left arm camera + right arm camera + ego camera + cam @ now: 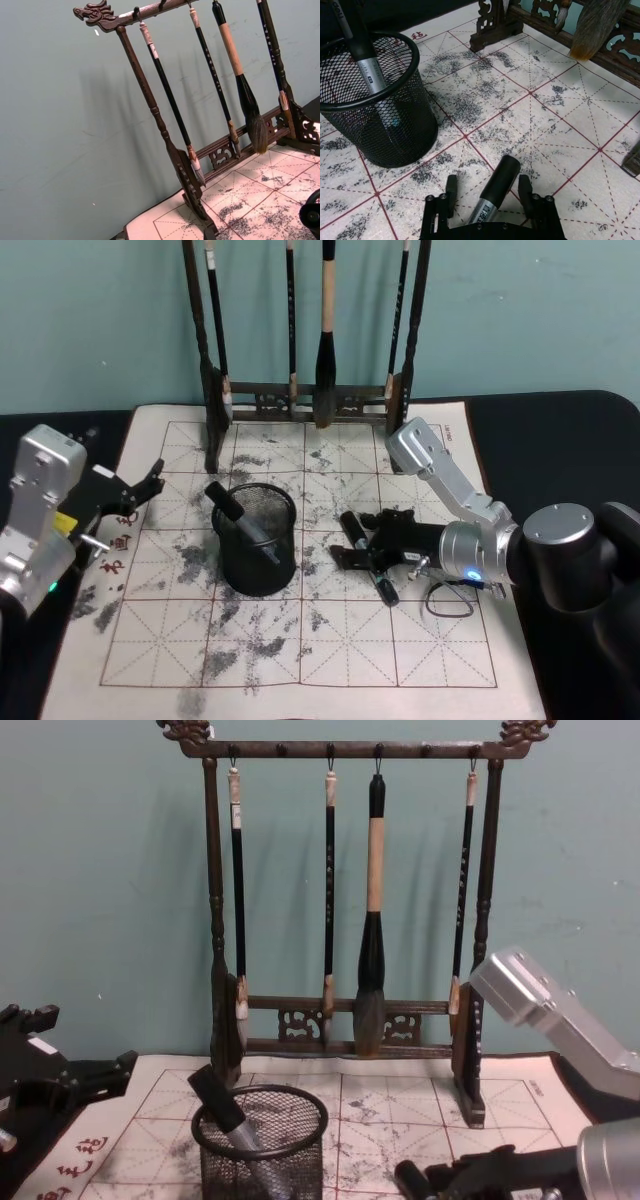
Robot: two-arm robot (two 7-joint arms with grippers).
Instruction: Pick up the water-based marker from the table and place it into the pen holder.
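A black and grey water-based marker [368,558] lies on the cream mat of the table [330,660], right of the pen holder [256,545]. My right gripper [358,540] is down at the mat and open, one finger on each side of the marker [497,186]. The right gripper [487,182] has a visible gap at one finger [451,187]. The black mesh pen holder [375,107] holds another marker [238,517], which leans toward the left. My left gripper [143,487] is parked open over the mat's left edge.
A tall dark wooden brush rack [305,400] with hanging calligraphy brushes [370,910] stands at the back of the mat, behind the holder. A thin black cable loop [448,600] lies beside my right wrist. The mat's front half has free room.
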